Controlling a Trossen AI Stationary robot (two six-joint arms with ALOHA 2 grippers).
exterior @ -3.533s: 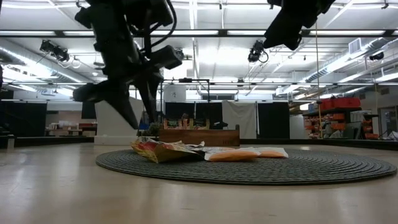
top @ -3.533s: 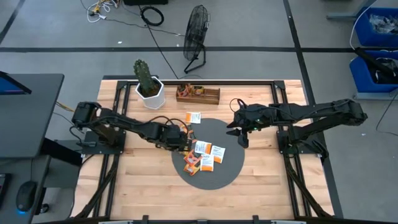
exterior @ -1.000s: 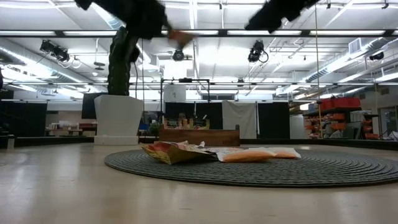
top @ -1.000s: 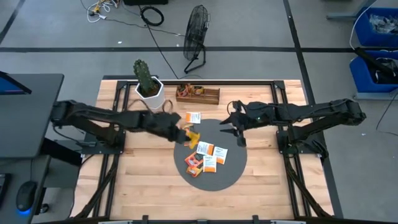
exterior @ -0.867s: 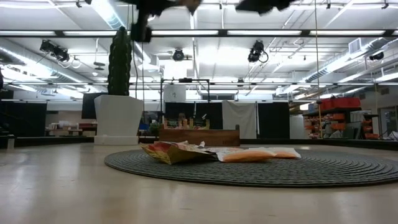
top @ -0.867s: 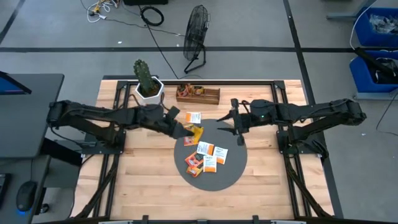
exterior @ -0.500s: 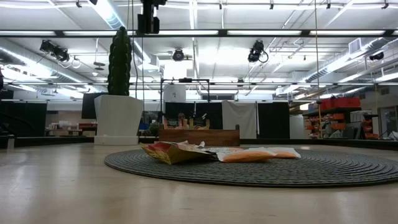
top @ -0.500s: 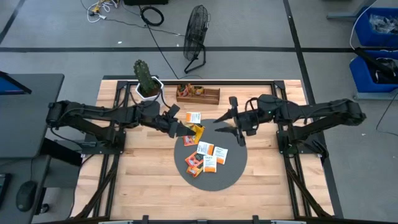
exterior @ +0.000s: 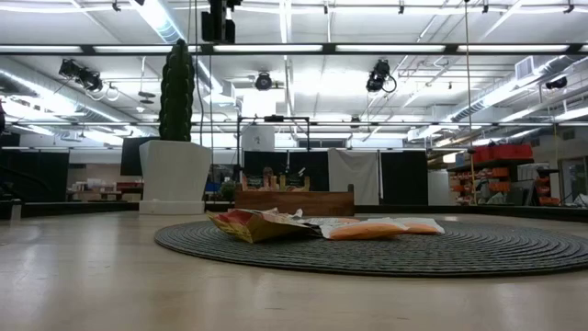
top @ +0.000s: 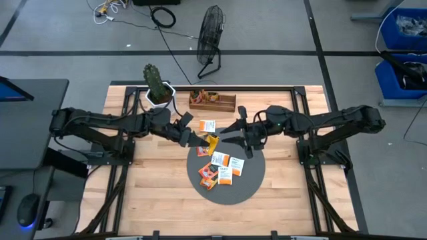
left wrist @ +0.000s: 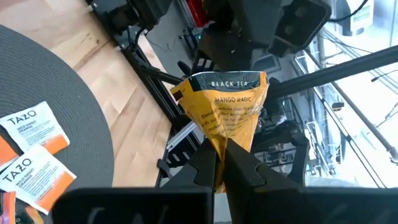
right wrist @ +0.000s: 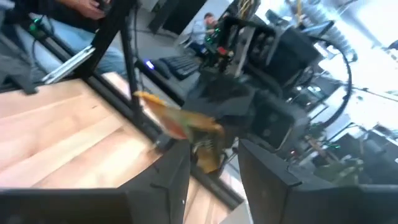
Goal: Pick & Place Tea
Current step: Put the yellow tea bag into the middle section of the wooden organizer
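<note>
On the table's left rear stands a cactus point(top: 153, 79) in a white pot point(top: 160, 95), with a brown wooden tray point(top: 212, 101) to its right near the back edge. The left arm reaches across from the left side, and the left gripper point(top: 203, 141) is raised above the rear left rim of the grey disc point(top: 247, 187). Its fingers point(left wrist: 242, 167) are pressed together on the lower corner of a yellow-orange sachet point(left wrist: 231, 111) printed "BLACK TEA" and "MANGO MAGIC", which stands up from the pinch, clear of the table. In the high view this held sachet shows as a small orange patch just beside the gripper tip. One white-and-orange sachet point(top: 207, 125) lies on bare wood between the tray and the disc. More tea, a cluster of sachets point(top: 223, 168) in white, orange and red, lies on the disc, several overlapping; in the low view the cluster appears as a low heap on the ribbed disc surface. The right arm reaches in from the right side, and the right gripper point(top: 235, 135) hangs over the disc's rear edge, facing the left gripper and near it. Its fingers point(right wrist: 268, 167) are spread apart with nothing between them; the held sachet appears just ahead of them, not touching. Neither gripper shows in the low view.
</note>
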